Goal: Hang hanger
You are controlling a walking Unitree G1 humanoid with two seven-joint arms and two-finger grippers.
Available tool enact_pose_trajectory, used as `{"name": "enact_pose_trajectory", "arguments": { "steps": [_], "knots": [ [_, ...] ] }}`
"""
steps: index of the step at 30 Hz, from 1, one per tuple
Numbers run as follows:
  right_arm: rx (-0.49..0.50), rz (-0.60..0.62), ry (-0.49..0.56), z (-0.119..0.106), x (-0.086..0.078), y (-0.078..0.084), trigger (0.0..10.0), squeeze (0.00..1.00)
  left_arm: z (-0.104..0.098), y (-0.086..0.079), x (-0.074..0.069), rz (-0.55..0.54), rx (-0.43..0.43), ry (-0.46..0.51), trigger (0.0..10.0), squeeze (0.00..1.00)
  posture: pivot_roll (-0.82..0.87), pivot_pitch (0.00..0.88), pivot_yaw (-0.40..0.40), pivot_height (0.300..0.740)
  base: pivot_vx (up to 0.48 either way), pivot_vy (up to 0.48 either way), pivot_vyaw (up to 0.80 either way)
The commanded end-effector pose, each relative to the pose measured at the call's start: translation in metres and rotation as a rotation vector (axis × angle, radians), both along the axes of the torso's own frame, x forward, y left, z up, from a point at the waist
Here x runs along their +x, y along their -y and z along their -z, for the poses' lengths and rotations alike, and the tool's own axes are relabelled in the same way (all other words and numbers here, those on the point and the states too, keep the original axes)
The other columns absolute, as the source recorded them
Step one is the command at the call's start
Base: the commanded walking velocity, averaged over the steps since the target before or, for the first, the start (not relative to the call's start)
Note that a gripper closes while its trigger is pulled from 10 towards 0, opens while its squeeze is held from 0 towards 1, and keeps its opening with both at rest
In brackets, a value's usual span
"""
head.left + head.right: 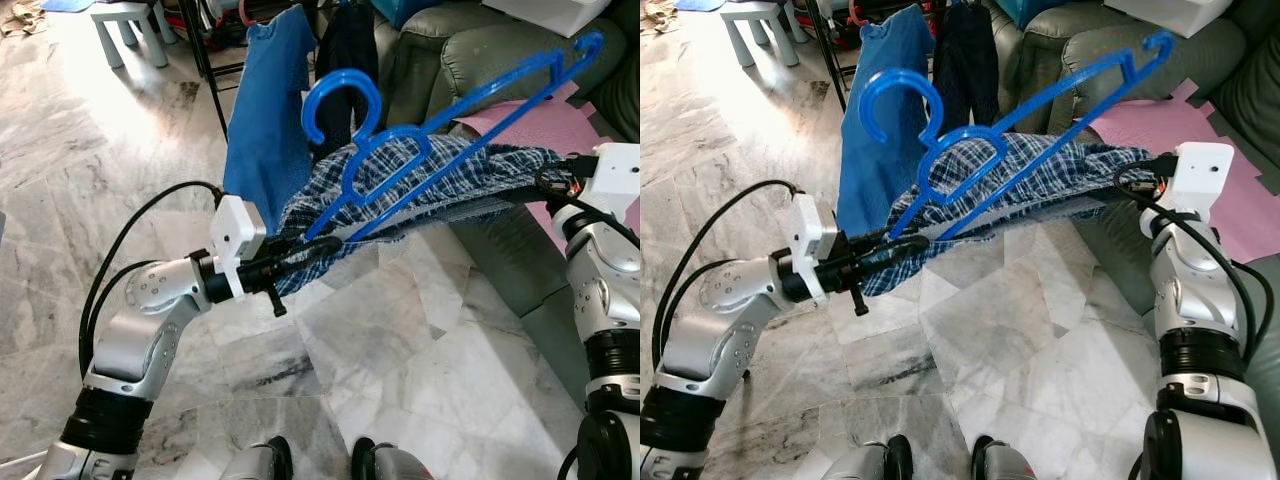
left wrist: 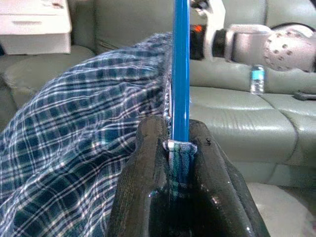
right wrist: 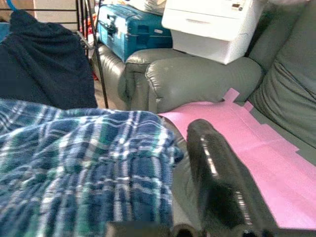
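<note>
A blue plastic hanger (image 1: 470, 100) is tilted in the air before me, hook (image 1: 340, 95) upward and its far end raised toward the sofa. A blue plaid garment (image 1: 440, 180) is behind and below it. My left gripper (image 1: 310, 250) is shut on the hanger's lower bar and the plaid hem; the left wrist view has both fingers (image 2: 143, 187) pinching the bar (image 2: 180, 74) and cloth. My right gripper (image 1: 548, 180) holds the garment's other end at the right, stretching it at a slant. One black finger (image 3: 217, 168) lies beside the plaid cloth (image 3: 84, 163).
A black clothes rack (image 1: 205, 55) stands ahead with a blue garment (image 1: 268, 110) and a dark one (image 1: 350, 50) hanging on it. A grey-green sofa (image 1: 480, 50) with a pink mat (image 1: 560, 120) and white box (image 1: 550, 12) fills the right. A small white table (image 1: 130, 25) stands far left on marble floor.
</note>
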State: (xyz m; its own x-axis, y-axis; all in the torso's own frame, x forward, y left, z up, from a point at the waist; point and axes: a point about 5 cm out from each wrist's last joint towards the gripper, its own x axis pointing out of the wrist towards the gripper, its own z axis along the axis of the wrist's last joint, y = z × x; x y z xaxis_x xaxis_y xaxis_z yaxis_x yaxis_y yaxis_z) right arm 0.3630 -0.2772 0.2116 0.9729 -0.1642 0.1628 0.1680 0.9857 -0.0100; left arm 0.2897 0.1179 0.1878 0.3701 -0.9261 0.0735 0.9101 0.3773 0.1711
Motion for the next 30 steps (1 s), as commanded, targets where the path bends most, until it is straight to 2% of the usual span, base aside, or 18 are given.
{"name": "enact_pose_trajectory", "arguments": {
  "steps": [1, 4, 10, 16, 17, 18, 19, 21, 22, 30],
  "knots": [
    [0.033, 0.054, 0.026, -0.009, -0.001, 0.010, 0.0, 0.00, 0.008, -0.004, -0.004, 0.005, 0.025, -0.020, 0.0, 0.00, -0.04, 0.203, -0.019, 0.740, 0.000, 0.000, 0.00],
    [0.041, 0.055, 0.027, -0.011, 0.000, 0.009, 0.0, 0.00, 0.023, -0.009, -0.001, -0.028, 0.010, -0.074, 0.0, 0.00, -0.04, 0.202, -0.018, 0.740, 0.000, 0.000, 0.00],
    [0.076, 0.079, 0.017, -0.010, -0.002, 0.014, 0.0, 0.00, 0.031, -0.012, -0.002, -0.044, -0.016, -0.122, 0.0, 0.00, -0.05, 0.201, -0.017, 0.740, 0.000, 0.000, 0.00],
    [0.128, 0.034, 0.140, -0.027, -0.004, 0.012, 0.0, 0.00, 0.044, -0.018, 0.002, -0.099, 0.021, -0.137, 0.0, 0.00, -0.05, 0.198, -0.016, 0.740, 0.000, 0.000, 0.00],
    [0.133, 0.031, 0.147, -0.028, -0.004, 0.011, 0.7, 0.00, 0.045, -0.017, 0.001, -0.091, 0.033, -0.130, 0.0, 0.00, -0.05, 0.197, -0.016, 0.740, 0.000, 0.000, 0.00],
    [0.133, 0.031, 0.147, -0.028, -0.004, 0.011, 0.7, 0.00, 0.045, -0.017, 0.001, -0.091, 0.033, -0.130, 0.0, 0.00, -0.05, 0.197, -0.016, 0.740, 0.000, 0.000, 0.00],
    [0.133, 0.033, 0.144, -0.028, -0.003, 0.011, 1.1, 0.00, 0.046, -0.015, 0.000, -0.086, 0.033, -0.128, 0.0, 0.00, -0.05, 0.196, -0.019, 0.740, 0.000, 0.000, 0.00],
    [0.133, 0.034, 0.140, -0.028, -0.003, 0.012, 1.1, 0.00, 0.045, -0.015, 0.000, -0.085, 0.030, -0.130, 0.0, 0.00, -0.05, 0.196, -0.019, 0.740, 0.000, 0.000, 0.00],
    [0.135, 0.039, 0.130, -0.029, -0.001, 0.012, 0.0, 0.00, 0.044, -0.011, -0.002, -0.064, 0.029, -0.115, 0.0, 0.00, -0.05, 0.198, -0.019, 0.740, 0.000, 0.000, 0.00],
    [0.176, 0.040, 0.174, -0.042, 0.008, 0.008, 0.0, 0.00, 0.050, -0.006, -0.006, -0.047, 0.033, -0.114, 0.0, 0.00, -0.05, 0.200, -0.019, 0.740, 0.000, 0.000, 0.00]
  ]
}}
